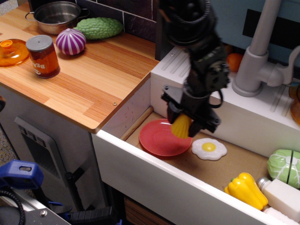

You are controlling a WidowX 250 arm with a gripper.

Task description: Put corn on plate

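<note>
The small yellow corn [181, 126] is held in my black gripper [184, 125], which is shut on it. It hangs point-down just above the right part of the red-pink plate [161, 138]. The plate lies flat on the floor of the white sink basin at its left end. My arm comes down from the top of the view and hides the back of the plate and part of the sink ledge.
A fried egg toy [209, 148] lies right of the plate. A yellow bell pepper [245, 190], a green cabbage [285, 168] and a white bottle [281, 198] fill the basin's right end. The grey faucet [257, 56] stands behind. A can [43, 56], onion [71, 41], orange lid [10, 51] and pot [56, 16] stand on the wooden counter.
</note>
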